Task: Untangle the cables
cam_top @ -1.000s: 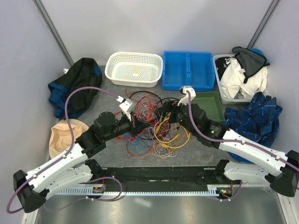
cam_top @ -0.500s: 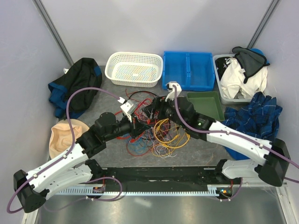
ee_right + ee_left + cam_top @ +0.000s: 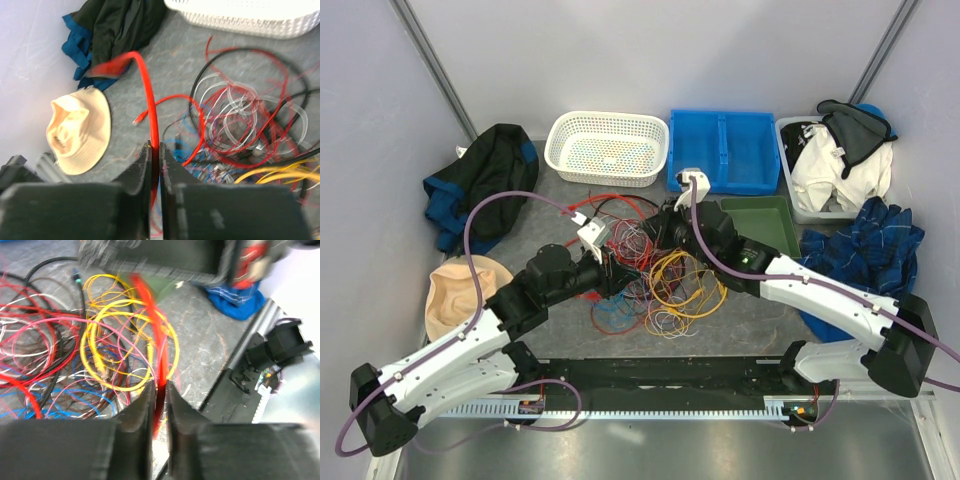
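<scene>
Nearest, both arms reach in from the front edge of the bench (image 3: 760, 325) toward its middle. The cables (image 3: 655, 290) lie there in one tangled heap on the grey surface. Yellow loops (image 3: 688, 285) are on the right side, with red, blue, white and black strands mixed to the left and behind.

The left jaws sit over the heap's middle, nearly together, opening, loose around a red cable (image 3: 160, 365) that rises out of the slot between the fingers (the left wrist view is smeared, so the contact itself looks soft). The right jaws are at the heap's far side, closed on a red cable (image 3: 153, 115). In the right wrist view it runs straight up from the slot and bends left. Cannot tell whether it is the same strand.

A tan hat (image 3: 455, 292) lies left of the heap, well apart. Just right of the right jaws is a green tray (image 3: 775, 228), its near left part hidden by the arm.

In the back row:
- A white mesh basket (image 3: 605, 120) has small coloured specks on its floor, too small to name.
- A blue bin (image 3: 722, 150) is split into two compartments.
- A grey bin (image 3: 785, 150) is stuffed with white and black cloth (image 3: 825, 165) piled over its rim.

A dark jacket (image 3: 485, 175) lies far left. A blue checked cloth (image 3: 870, 250) lies at right, its lower edge cut by the right arm.
</scene>
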### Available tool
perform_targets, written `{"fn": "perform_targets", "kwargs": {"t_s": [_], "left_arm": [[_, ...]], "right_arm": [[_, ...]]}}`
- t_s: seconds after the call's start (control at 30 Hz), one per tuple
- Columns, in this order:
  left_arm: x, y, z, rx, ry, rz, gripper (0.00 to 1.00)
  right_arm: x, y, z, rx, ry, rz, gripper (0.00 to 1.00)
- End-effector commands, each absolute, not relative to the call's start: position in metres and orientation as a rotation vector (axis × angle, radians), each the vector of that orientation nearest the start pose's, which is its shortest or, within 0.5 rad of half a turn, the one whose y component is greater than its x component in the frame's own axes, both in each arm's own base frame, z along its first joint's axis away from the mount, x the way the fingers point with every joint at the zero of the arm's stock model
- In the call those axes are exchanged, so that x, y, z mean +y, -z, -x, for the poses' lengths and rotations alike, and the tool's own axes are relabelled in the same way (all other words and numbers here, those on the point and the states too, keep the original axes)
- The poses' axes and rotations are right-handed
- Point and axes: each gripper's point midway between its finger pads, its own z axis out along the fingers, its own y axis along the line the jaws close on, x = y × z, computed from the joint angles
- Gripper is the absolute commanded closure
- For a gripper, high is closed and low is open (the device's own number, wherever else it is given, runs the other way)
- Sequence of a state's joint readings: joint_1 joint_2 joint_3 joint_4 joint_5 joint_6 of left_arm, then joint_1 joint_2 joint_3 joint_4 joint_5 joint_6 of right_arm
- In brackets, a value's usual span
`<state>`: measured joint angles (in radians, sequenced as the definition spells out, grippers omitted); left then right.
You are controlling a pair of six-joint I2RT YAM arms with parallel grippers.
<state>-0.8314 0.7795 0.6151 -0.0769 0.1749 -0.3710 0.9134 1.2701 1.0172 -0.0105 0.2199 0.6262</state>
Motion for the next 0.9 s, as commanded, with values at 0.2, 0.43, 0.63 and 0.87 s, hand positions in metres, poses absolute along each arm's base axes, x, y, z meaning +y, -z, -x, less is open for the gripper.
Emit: {"fn": "perform_targets", "kwargs": {"t_s": [0.2, 0.43, 0.63, 0.87], "left_arm": [[-0.236, -0.215, -0.2, 2.006, 0.833, -0.283, 0.25], [-0.18, -0.252, -0.216, 1.868, 0.673, 0.009, 0.0], [-0.199, -0.31, -0.212, 1.5, 0.865, -0.104, 0.01], [-0.252, -0.315, -0.223, 1.527, 0.907, -0.328, 0.07]], "right_arm": [[0.31, -0.333, -0.324, 1.781, -0.756, 0.021, 1.0], [0.305, -0.345, -0.334, 1.759, -0.755, 0.004, 1.0], [0.327, -0.332, -0.324, 1.819, -0.89, 0.024, 1.0], [0.342, -0.329, -0.304, 1.864, -1.039, 0.056, 1.0]]}}
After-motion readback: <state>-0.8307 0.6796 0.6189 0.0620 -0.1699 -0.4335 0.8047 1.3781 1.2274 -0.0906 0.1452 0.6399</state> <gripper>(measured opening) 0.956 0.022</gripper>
